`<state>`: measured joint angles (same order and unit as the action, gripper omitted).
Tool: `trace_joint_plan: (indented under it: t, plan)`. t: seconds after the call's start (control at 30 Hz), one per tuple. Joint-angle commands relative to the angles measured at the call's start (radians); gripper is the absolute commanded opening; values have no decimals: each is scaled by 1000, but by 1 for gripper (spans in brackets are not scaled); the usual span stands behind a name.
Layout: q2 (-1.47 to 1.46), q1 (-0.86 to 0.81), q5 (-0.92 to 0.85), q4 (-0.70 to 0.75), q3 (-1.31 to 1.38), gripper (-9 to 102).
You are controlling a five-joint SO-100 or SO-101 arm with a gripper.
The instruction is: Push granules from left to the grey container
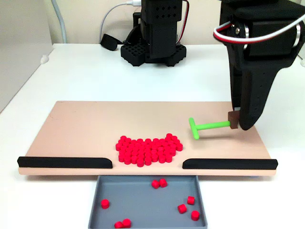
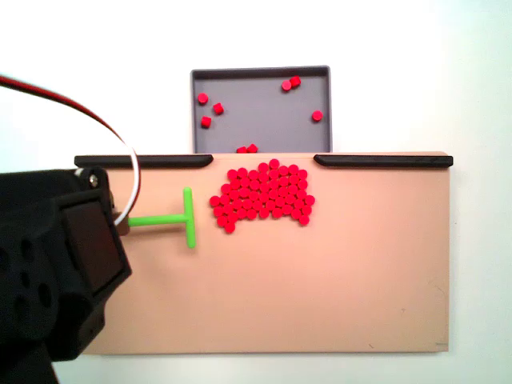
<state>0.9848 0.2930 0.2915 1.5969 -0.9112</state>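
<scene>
Holding green pusher (image 1: 206, 127) by stem end, gripper (image 1: 237, 123) seems clamped on it, though jaws half hidden behind arm. Fixed view from front: pusher crossbar just right of granules (image 1: 149, 150), not touching; heap sits on board (image 1: 86, 129) at gap between black strips (image 1: 64, 162); few granules already in tray (image 1: 143, 200). Fixed view from above: crossbar (image 2: 189, 217) left of heap (image 2: 262, 197), tray (image 2: 260, 112) beyond gap. Step: positioning pusher, heap lined up. Next: reposition crossbar behind heap, push through gap into tray.
</scene>
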Motion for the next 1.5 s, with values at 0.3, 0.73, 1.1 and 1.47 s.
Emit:
trace_joint_plan:
  t: [0.3,0.73,1.1,1.47]
  plan:
    - [-57,-14,32,48,149,0]
    - [-51,2,8,48,150,0]
    - [-118,-2,6,46,219,0]
    - [-156,-3,14,46,229,0]
